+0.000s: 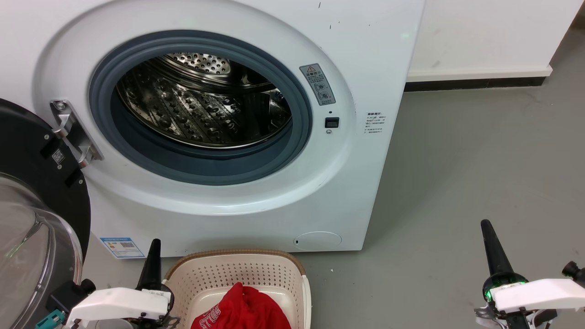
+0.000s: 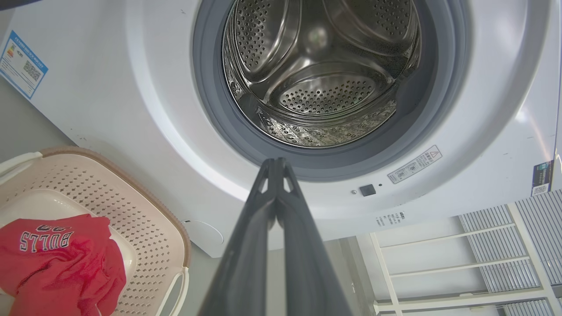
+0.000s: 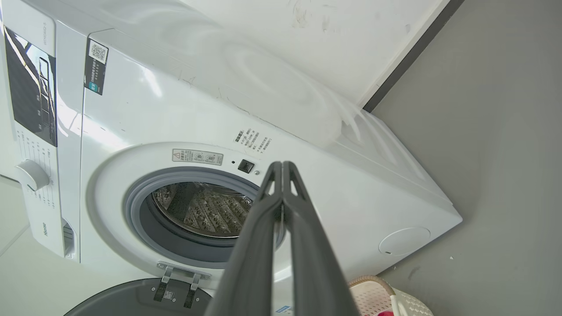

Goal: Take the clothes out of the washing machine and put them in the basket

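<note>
Open porthole (image 1: 201,176) on machine (image 1: 374,45): straight way into drum (image 1: 192,114). Blocked at left by swung-out door (image 1: 27,183), just beside left pincer (image 1: 154,246). Low in front, basket (image 1: 237,269) near machine foot, clothes (image 1: 247,310) heaped inside. Open floor (image 1: 457,173) round right pincer (image 1: 486,226), well apart from machine and wall (image 1: 480,36).

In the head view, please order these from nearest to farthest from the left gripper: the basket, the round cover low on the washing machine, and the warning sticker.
1. The basket, on the floor, just to the right of the left gripper.
2. The round cover, low on the front of the washing machine, further right.
3. The warning sticker, high on the same front, up and to the right.
</note>
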Robot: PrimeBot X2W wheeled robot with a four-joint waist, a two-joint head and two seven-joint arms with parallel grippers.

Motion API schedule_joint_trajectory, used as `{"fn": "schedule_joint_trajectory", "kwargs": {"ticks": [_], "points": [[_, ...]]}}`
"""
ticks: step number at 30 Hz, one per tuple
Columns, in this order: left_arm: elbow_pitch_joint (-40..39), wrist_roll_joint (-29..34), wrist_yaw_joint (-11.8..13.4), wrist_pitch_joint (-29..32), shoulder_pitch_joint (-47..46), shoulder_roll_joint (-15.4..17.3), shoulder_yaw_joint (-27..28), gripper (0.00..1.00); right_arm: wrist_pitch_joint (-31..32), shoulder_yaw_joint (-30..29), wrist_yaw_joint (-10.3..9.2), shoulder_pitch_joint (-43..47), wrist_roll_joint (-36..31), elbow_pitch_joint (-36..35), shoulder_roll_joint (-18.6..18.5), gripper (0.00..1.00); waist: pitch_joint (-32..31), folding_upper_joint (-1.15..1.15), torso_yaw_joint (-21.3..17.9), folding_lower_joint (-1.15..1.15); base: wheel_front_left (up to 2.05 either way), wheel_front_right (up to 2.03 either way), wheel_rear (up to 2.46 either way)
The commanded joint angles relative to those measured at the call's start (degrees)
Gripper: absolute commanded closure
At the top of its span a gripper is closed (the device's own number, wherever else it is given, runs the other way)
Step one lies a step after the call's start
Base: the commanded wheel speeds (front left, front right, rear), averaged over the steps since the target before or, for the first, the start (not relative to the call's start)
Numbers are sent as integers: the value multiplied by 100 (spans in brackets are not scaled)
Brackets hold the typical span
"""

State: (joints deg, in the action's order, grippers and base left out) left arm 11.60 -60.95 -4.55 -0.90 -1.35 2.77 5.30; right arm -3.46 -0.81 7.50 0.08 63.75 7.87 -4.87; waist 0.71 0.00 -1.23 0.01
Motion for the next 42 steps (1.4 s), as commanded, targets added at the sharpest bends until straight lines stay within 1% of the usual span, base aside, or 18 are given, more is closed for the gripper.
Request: {"fn": "schedule_joint_trajectory", "kwargs": {"ticks": [1, 24, 42], "points": [[-27, -168, -60, 41, -143, 16, 21, 100, 40, -23, 0, -135, 180, 2, -37, 100, -1, 0, 3, 0, 0, 0, 0], [105, -1552, -167, 383, -322, 16, 74, 100, 388, -151, -1, -381, 1539, 282, -23, 100, -22, 0, 51, 0, 0, 0, 0], [185, -2429, -253, 584, -436, 16, 108, 100, 622, -247, -1, -528, 2379, 465, 1, 100, -38, 0, 87, 0, 0, 0, 0]]}}
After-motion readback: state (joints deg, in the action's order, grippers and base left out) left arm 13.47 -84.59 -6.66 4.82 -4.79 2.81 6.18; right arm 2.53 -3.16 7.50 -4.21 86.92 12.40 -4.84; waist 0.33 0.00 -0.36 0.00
